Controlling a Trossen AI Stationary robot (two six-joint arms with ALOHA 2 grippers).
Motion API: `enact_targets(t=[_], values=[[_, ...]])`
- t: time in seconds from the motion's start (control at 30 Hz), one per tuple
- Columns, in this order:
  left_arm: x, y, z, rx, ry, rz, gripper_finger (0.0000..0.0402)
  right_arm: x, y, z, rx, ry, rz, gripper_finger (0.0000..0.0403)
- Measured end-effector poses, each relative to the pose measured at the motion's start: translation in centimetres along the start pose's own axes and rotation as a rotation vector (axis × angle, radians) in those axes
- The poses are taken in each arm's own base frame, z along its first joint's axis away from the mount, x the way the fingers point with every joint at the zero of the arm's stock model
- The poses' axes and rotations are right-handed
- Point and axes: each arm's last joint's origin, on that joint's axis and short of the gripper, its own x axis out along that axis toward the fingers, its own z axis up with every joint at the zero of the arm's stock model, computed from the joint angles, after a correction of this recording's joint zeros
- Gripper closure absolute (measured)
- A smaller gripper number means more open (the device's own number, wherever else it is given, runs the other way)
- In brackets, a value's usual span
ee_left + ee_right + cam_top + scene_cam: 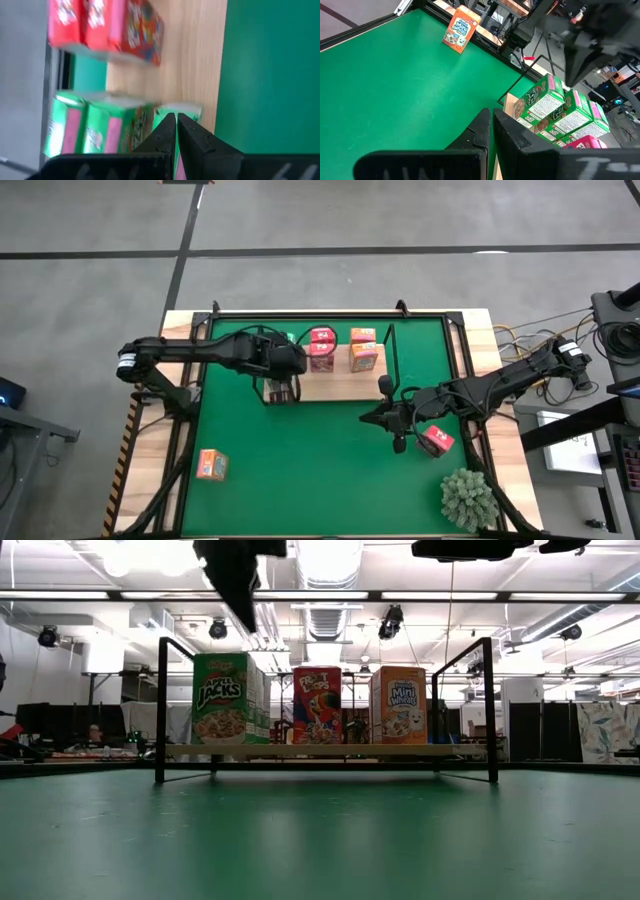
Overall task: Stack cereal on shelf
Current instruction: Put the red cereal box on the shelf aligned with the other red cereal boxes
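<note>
Seven cereal boxes fill the shelf [335, 383]: three green [555, 107], two pink-red [321, 348], two orange [364, 350]. One orange box [211, 465] and one pink-red box [437, 439] lie apart on the green mat [300, 460]. Left gripper [176, 131] and right gripper [491, 131], both clenched empty.

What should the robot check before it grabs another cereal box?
1. Left hand open for a grab: not ok, it is shut and holds nothing.
2. Right hand open for a grab: not ok, it is shut and holds nothing.
3. Left hand clear of the green boxes: ok, it hangs above them in the low view.
4. Boxes on the shelf standing upright: ok.
5. Loose orange box free to reach on the green mat: ok.
6. Pink-red box beside the right hand on the shelf: not ok, it lies on the mat.
</note>
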Motion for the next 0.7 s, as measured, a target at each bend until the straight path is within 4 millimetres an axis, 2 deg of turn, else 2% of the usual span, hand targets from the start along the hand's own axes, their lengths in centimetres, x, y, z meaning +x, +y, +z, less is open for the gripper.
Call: enact_targets(t=[0.13,0.27,0.47,0.7], values=[[-1.0,-0.2,1.1,-0.038,-0.099,-0.006,0.04,0.0,0.0,0.0,0.005,0.0,0.0,0.0392],[-2.2,-2.3,1.5,-0.005,-0.189,-0.022,0.04,0.0,0.0,0.0,0.051,0.0,0.0,0.0392],[-4.5,-8.0,0.9,0.104,-0.31,0.07,0.04,0.0,0.0,0.0,0.182,0.004,-0.011,0.0392],[-6.2,-14.1,-1.9,0.17,-0.349,-0.03,0.04,0.0,0.1,-0.2,0.346,0.025,-0.005,0.0392]])
